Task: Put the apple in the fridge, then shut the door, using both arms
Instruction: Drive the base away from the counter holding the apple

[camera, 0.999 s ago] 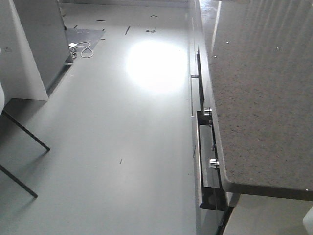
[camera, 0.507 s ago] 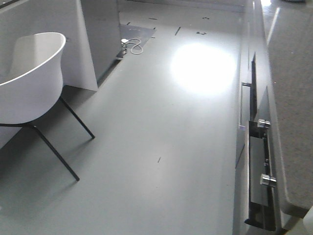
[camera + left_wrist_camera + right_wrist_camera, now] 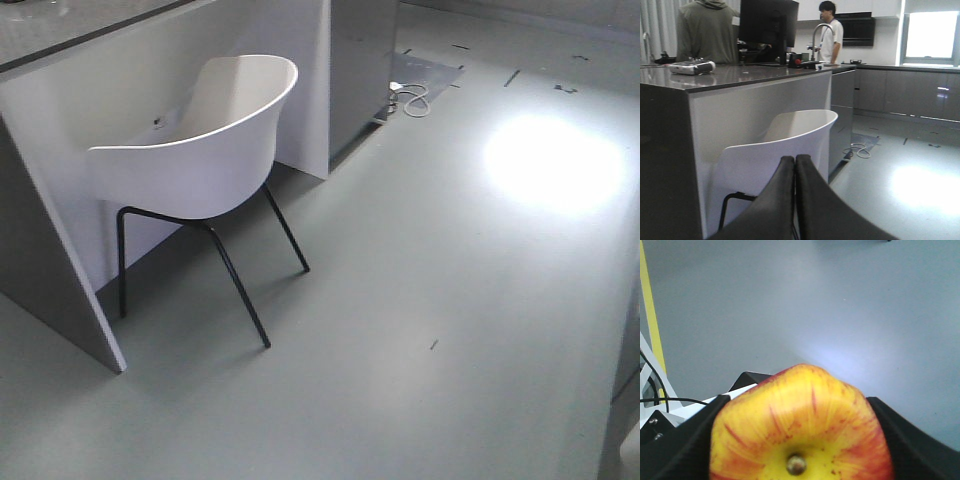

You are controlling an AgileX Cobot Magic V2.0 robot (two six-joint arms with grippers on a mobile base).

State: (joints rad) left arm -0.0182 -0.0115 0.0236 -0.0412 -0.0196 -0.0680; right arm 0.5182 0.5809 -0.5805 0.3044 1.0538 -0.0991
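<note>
The apple (image 3: 807, 407) sits in the right gripper (image 3: 800, 437), pinched between its two black fingers (image 3: 677, 447), which press on its left and right sides. In the right wrist view it fills the lower middle of the picture, held above a bare grey floor (image 3: 840, 300). Its skin is yellow, with thin red streaks fanning outward from the stem (image 3: 796, 464). The red is deeper along the right flank and the lower edges. The stem is a short brown stub in a shallow dimple, and it faces the camera. The top outline is slightly lumpy rather than evenly round.

The left gripper (image 3: 795, 170) holds nothing, and its two dark fingers are pressed together with only a thin seam between them. Beyond it stands a white shell chair (image 3: 785, 145) on thin black legs, tucked against a grey counter (image 3: 750, 75) with a dark speckled top. Two people (image 3: 707, 30) stand behind that counter, near a curved tap (image 3: 819, 32).

The front view shows the same chair on the grey floor, with a coiled white cable (image 3: 412, 98) lying farther back.
</note>
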